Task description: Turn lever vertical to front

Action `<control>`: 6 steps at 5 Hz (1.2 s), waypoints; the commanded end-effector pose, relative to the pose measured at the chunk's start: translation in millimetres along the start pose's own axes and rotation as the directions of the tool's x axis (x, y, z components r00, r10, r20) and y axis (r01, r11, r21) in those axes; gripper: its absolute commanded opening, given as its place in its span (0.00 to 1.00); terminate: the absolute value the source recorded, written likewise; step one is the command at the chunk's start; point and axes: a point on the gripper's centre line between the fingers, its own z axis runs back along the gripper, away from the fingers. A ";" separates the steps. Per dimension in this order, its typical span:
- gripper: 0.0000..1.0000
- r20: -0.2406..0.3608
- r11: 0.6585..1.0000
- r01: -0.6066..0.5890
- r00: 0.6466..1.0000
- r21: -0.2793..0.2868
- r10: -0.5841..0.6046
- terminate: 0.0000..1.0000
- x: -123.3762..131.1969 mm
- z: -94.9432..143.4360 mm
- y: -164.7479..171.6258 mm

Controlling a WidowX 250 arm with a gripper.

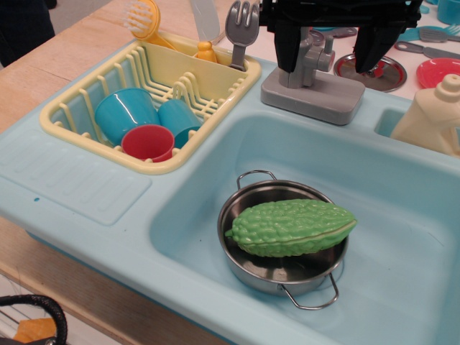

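Note:
The grey toy tap [305, 63] stands on its rectangular grey base [313, 98] on the sink's back rim. A small grey lever [328, 46] sticks up beside the tap's column. My black gripper [327, 62] hangs over the tap from the top edge. It is open, with one finger [286, 47] left of the column and the other [374, 44] to the right of it. The lever is between the fingers, and neither finger visibly touches it. The top of the tap is partly hidden by the gripper body.
A yellow dish rack [72, 115] at left holds two blue cups [126, 113], a red cup [148, 142], a grey fork [242, 29] and a yellow brush [144, 19]. In the blue sink [402, 237] a steel pot [248, 269] holds a green gourd [291, 227]. A cream bottle [433, 115] stands at right.

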 end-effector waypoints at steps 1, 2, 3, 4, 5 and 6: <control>1.00 0.000 1.000 0.000 1.000 0.000 0.000 0.00 0.0 0.0 0.0; 1.00 0.034 1.000 -0.023 0.999 0.002 0.023 0.00 14.1 -0.7 -2.6; 1.00 0.061 1.000 -0.014 0.998 -0.007 0.015 0.00 24.4 -4.3 -4.3; 1.00 0.101 1.000 -0.007 0.995 -0.015 0.008 0.00 31.9 -5.1 -7.5; 1.00 0.120 0.999 0.011 0.993 -0.032 -0.007 0.00 36.9 -6.6 -10.2; 1.00 0.112 0.999 0.029 0.993 -0.039 -0.025 0.00 41.9 -10.0 -14.4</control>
